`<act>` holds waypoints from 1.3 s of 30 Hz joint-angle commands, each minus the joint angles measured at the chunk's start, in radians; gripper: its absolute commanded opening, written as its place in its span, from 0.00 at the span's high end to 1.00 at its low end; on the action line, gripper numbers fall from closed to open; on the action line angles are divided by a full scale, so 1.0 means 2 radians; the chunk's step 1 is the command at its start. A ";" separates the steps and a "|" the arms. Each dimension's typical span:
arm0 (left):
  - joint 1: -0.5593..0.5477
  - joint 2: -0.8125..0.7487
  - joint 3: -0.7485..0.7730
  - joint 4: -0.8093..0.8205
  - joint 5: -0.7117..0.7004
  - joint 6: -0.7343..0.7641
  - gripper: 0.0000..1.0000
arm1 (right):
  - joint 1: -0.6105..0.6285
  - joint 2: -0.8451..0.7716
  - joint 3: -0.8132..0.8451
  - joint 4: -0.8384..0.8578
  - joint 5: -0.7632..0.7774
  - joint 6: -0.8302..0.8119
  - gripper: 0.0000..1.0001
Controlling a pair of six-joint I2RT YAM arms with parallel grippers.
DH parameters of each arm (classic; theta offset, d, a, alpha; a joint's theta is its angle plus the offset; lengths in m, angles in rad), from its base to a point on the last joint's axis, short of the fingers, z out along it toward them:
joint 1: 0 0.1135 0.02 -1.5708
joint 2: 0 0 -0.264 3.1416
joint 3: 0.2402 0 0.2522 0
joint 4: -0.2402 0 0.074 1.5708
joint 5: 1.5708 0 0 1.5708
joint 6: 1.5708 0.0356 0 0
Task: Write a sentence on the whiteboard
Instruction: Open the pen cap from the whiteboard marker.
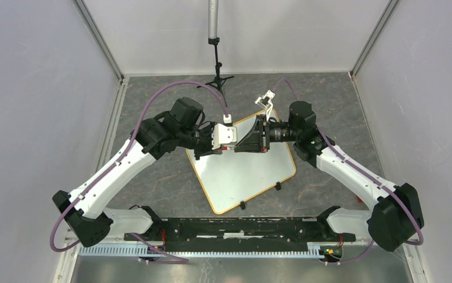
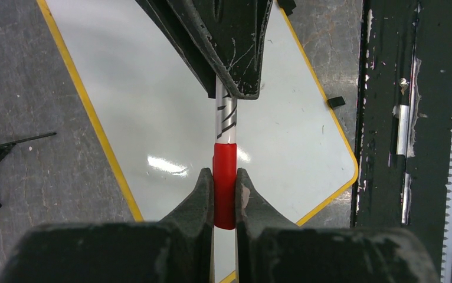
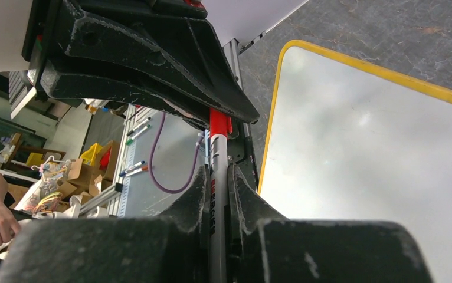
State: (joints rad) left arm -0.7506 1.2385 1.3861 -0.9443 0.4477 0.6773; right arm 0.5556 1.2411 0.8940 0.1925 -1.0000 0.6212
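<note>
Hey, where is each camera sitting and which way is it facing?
Top external: above and behind, looking down on the board; left arm and right arm show.
Left wrist: looks down past left gripper, shut on the marker by its cap, onto board.
Right wrist: looks along right gripper, shut on the marker, toward left gripper.
Shared: both wrist views show marker and board.

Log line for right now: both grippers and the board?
left gripper: shut on red cap | right gripper: shut on marker barrel | cap: on | whiteboard: no writing visible
</note>
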 commanded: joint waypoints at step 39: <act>0.042 -0.078 -0.091 0.008 -0.001 -0.022 0.98 | -0.017 -0.043 0.035 -0.095 -0.018 -0.108 1.00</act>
State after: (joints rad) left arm -0.7216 1.1439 1.2484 -0.8276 0.5343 0.5892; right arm 0.5682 1.1881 0.9020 0.0723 -0.9909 0.4728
